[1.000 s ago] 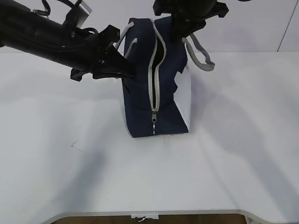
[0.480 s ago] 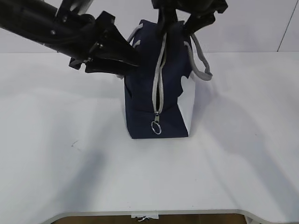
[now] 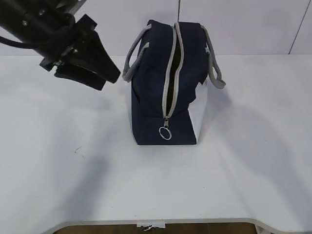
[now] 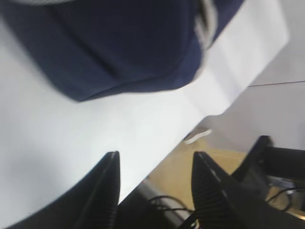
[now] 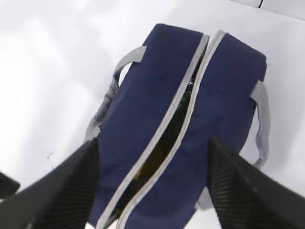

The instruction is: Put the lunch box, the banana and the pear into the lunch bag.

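The boxy navy-blue fabric lunch bag (image 3: 163,97) with grey webbing handles stands upright on the white table (image 3: 58,161), its grey zipper partly undone along the top. The left pincer (image 4: 155,186) hangs beside it, spread apart and empty. The right pincer (image 5: 152,186) hovers above the slit, wide apart, holding nothing.

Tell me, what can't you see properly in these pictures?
- Inside the lunch bag: right wrist view shows only a dark slit with a yellowish glint; the fabric hides what it is.
- Right gripper: out of the exterior view.
- Left gripper: arm cut off by the exterior view's edge.
- Left wrist view: the bag is blurred.
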You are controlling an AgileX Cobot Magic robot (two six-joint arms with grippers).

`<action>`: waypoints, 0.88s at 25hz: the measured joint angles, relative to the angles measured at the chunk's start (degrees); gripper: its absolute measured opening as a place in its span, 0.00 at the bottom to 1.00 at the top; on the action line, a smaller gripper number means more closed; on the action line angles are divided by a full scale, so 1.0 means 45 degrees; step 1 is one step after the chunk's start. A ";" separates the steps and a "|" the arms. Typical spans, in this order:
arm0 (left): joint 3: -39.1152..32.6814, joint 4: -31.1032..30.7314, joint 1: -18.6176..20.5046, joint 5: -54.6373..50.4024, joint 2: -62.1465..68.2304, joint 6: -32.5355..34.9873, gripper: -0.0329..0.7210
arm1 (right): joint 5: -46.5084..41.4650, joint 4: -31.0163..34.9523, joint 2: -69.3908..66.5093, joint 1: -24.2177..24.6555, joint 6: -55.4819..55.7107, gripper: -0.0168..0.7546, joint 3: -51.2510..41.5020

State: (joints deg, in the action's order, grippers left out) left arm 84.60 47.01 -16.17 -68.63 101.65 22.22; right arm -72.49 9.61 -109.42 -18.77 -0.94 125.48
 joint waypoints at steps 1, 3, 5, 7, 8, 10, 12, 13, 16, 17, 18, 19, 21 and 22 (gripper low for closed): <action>0.0000 -0.0539 0.0000 -0.0031 -0.0079 -0.0269 0.53 | 0.0000 0.0000 0.0295 0.0000 -0.0057 0.72 -0.0404; 0.0000 -0.1616 0.0000 -0.0118 -0.0359 -0.0886 0.53 | 0.0000 -0.0024 0.0778 0.0000 -0.0304 0.72 -0.1139; 0.0000 -0.3280 -0.0123 -0.0229 -0.0652 -0.1549 0.53 | 0.0000 -0.0024 0.1349 0.0000 -0.0564 0.72 -0.1973; -0.0058 -0.4948 -0.0330 -0.0229 -0.1044 -0.2238 0.53 | 0.0113 -0.0024 0.1976 -0.0049 -0.0828 0.72 -0.2823; -0.0189 -0.5662 -0.0428 -0.0229 -0.1257 -0.2483 0.53 | 0.0492 0.0003 0.2473 -0.0141 -0.0992 0.72 -0.3519; -0.0728 -0.6343 -0.0512 -0.0256 -0.1871 -0.2718 0.53 | 0.1570 0.0066 0.3317 -0.0338 -0.1296 0.72 -0.4793; -0.1280 -0.6561 -0.0512 -0.0304 -0.2477 -0.2805 0.53 | 0.3090 0.0149 0.4271 -0.0583 -0.1564 0.72 -0.6461; -0.1549 -0.6619 -0.0512 -0.0316 -0.2803 -0.2831 0.53 | 0.4008 0.0213 0.4753 -0.0666 -0.1733 0.72 -0.7413; -0.2051 -0.6669 -0.0540 -0.0419 -0.3563 -0.2859 0.53 | 0.6561 0.0426 0.5950 -0.0852 -0.2048 0.70 -1.0099; -0.2074 -0.6669 -0.0540 -0.0447 -0.3753 -0.2859 0.53 | 0.7578 0.0532 0.6327 -0.0874 -0.2128 0.69 -1.1083; -0.2084 -0.6669 -0.0540 -0.0447 -0.3888 -0.2859 0.53 | 0.8736 0.0601 0.6680 -0.0874 -0.2162 0.68 -1.2153; -0.2084 -0.6669 -0.0540 -0.0447 -0.4021 -0.2859 0.53 | 0.9482 0.0631 0.6849 -0.0874 -0.2192 0.68 -1.2897; -0.2084 -0.6669 -0.0540 -0.0453 -0.4171 -0.2859 0.53 | 1.0864 0.0631 0.6982 -0.0874 -0.2219 0.67 -1.3790; -0.2084 -0.6669 -0.0540 -0.0453 -0.4192 -0.2859 0.53 | 1.1342 0.0631 0.6982 -0.0874 -0.2219 0.67 -1.4057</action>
State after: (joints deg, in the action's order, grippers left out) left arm 75.22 17.00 -18.60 -70.67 82.79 9.36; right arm -21.46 12.44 -78.00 -22.70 -10.93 62.22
